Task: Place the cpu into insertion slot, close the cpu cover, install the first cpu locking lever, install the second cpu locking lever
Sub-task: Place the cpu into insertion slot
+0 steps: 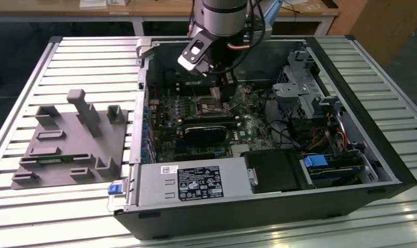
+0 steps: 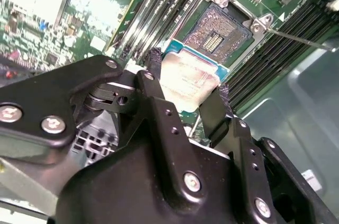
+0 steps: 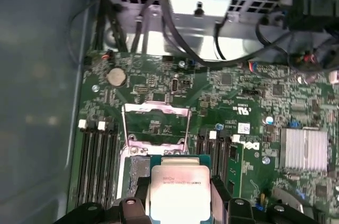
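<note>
My gripper point(image 2: 186, 83) is shut on the cpu point(image 2: 185, 78), a flat silver-tan chip pinched by its edges between two black fingers point(image 2: 153, 73). The chip hangs tilted just short of the insertion slot point(image 2: 220, 30), whose dark contact field lies bare inside its metal rim. In the first wrist view the cpu point(image 3: 179, 187) covers part of the insertion slot point(image 3: 135, 168), and the cpu cover point(image 3: 156, 110) stands swung up behind it. A thin metal lever point(image 2: 296, 38) sticks out beside the socket. In the exterior view the gripper point(image 1: 226, 95) hovers over the insertion slot point(image 1: 210, 107) inside the open computer case.
Black memory slots point(image 3: 98, 155) flank the socket on both sides. A metal drive cage point(image 1: 305, 88) with cables sits at the exterior view's right, and a power supply point(image 1: 188, 183) at the front. A grey fixture plate point(image 1: 70, 139) lies on the slatted table, exterior view's left.
</note>
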{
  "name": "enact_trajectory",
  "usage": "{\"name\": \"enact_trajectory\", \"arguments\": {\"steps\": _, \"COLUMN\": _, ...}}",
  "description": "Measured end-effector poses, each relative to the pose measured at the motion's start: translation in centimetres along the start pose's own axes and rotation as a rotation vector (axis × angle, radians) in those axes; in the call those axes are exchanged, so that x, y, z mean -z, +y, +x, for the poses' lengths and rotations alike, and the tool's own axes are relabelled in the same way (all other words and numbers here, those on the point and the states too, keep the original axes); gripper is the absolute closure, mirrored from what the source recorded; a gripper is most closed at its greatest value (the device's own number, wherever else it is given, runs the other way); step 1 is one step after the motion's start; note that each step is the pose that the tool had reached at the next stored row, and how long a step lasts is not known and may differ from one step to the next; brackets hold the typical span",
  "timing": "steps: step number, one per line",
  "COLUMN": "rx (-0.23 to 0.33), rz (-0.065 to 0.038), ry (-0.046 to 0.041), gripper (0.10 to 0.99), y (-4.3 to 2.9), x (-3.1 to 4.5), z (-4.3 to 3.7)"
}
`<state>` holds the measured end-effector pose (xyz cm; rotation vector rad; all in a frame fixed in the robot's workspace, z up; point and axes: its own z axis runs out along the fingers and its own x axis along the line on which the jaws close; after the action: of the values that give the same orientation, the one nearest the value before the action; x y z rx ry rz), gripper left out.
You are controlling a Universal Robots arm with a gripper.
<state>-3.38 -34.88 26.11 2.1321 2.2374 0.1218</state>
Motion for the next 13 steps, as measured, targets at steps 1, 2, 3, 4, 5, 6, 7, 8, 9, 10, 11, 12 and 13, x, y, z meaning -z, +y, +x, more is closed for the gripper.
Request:
{"name": "enact_trajectory", "arguments": {"steps": 1, "rx": -0.011, "rz": 0.000, "ry": -0.0010, "gripper": 0.553, "y": -0.02, "x": -0.11, "z": 0.02}}
{"name": "enact_trajectory", "arguments": {"steps": 2, "rx": -0.019, "rz": 0.000, "ry": -0.0019, "gripper": 0.553, "y": -0.06, "x": -0.22, "z": 0.05}}
{"name": "enact_trajectory", "arguments": {"steps": 3, "rx": -0.027, "rz": -0.001, "ry": -0.0024, "gripper": 0.553, "y": -0.11, "x": -0.36, "z": 0.09}}
{"name": "enact_trajectory", "arguments": {"steps": 4, "rx": -0.033, "rz": -0.001, "ry": -0.0030, "gripper": 0.553, "y": -0.16, "x": -0.50, "z": 0.14}}
{"name": "enact_trajectory", "arguments": {"steps": 5, "rx": -0.038, "rz": -0.001, "ry": -0.0036, "gripper": 0.553, "y": -0.22, "x": -0.65, "z": 0.18}}
{"name": "enact_trajectory", "arguments": {"steps": 6, "rx": -0.042, "rz": -0.001, "ry": -0.0040, "gripper": 0.553, "y": -0.27, "x": -0.80, "z": 0.23}}
{"name": "enact_trajectory", "arguments": {"steps": 7, "rx": -0.043, "rz": -0.001, "ry": -0.0041, "gripper": 0.553, "y": -0.33, "x": -0.96, "z": 0.26}}
{"name": "enact_trajectory", "arguments": {"steps": 8, "rx": -0.043, "rz": -0.001, "ry": -0.0040, "gripper": 0.553, "y": -0.39, "x": -1.11, "z": 0.30}}
{"name": "enact_trajectory", "arguments": {"steps": 9, "rx": -0.043, "rz": -0.001, "ry": -0.0040, "gripper": 0.553, "y": -0.47, "x": -1.26, "z": 0.33}}
{"name": "enact_trajectory", "arguments": {"steps": 10, "rx": -0.043, "rz": -0.001, "ry": -0.0040, "gripper": 0.553, "y": -0.55, "x": -1.41, "z": 0.38}}
{"name": "enact_trajectory", "arguments": {"steps": 11, "rx": -0.044, "rz": -0.001, "ry": -0.0041, "gripper": 0.553, "y": -0.63, "x": -1.57, "z": 0.42}}
{"name": "enact_trajectory", "arguments": {"steps": 12, "rx": -0.044, "rz": -0.001, "ry": -0.0040, "gripper": 0.553, "y": -0.71, "x": -1.73, "z": 0.48}}
{"name": "enact_trajectory", "arguments": {"steps": 13, "rx": -0.044, "rz": -0.001, "ry": -0.0040, "gripper": 0.553, "y": -0.79, "x": -1.88, "z": 0.54}}
